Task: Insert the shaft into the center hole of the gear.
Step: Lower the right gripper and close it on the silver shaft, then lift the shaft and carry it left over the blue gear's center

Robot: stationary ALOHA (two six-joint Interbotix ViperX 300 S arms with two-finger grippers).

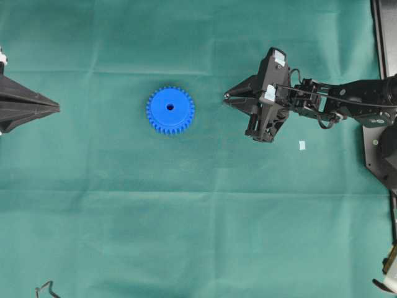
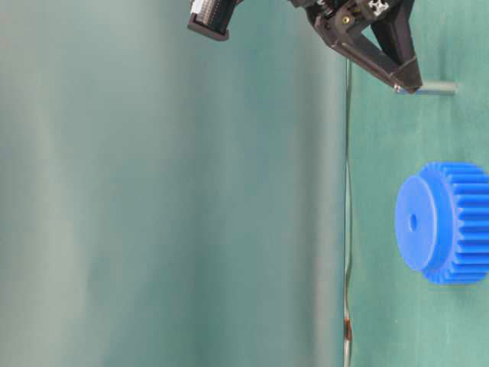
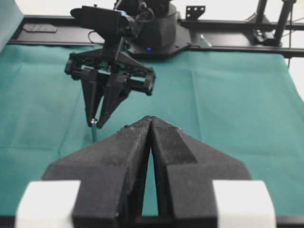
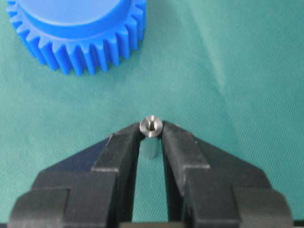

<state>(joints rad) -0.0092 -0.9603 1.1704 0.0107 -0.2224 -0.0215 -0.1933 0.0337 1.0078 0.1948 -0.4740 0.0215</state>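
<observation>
Pinching the upright shaft point(image 4: 151, 126) at its tips, the right gripper point(image 4: 151, 130) sits right of the gear point(image 1: 170, 110); left gripper point(image 3: 150, 124) clenched.

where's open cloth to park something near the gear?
Bare cloth below the gear across the whole near half, and between the gear and the left claw. Tight on the right: the right claw pinches the shaft; a small pale scrap lies beyond.
</observation>
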